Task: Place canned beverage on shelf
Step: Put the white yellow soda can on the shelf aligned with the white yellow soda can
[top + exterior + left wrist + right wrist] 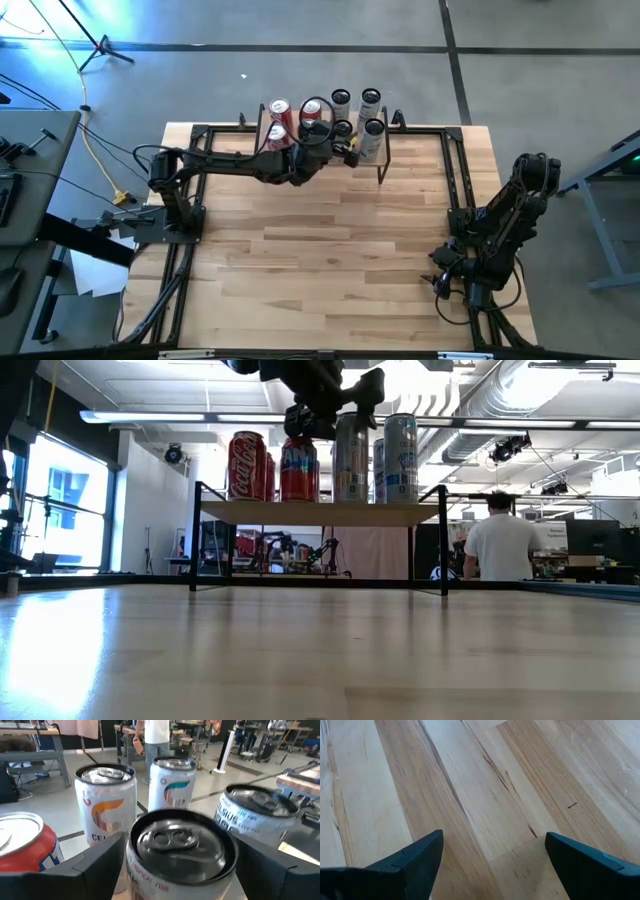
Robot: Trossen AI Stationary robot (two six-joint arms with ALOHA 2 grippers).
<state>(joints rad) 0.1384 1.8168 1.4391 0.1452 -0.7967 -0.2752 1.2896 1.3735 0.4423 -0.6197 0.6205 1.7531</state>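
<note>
Moving to grasp the can (180, 851) on the shelf (320, 512); left gripper (180, 870) apparently parted around it. Next: lifting clear without nudging neighbours. Right gripper (490, 865) open, idle.

Wooden tabletop (330, 260), person in white shirt (503, 545) (back turned), yellow cable (95, 155)

Overhead ceiling lights (330, 420) are blowing out the upper part of the low view, leaving the cans (300, 465) on the shelf (320, 512) partly backlit. A window (60, 500) is glaring bright at the room's left. The table (320, 650) is reflecting a pale sheen near its left edge and blurring at its near edge. In the left wrist view the nearest can (180, 850) is showing soft, smeared edges. From above, blue-white glare is washing the floor (40, 40).
</note>
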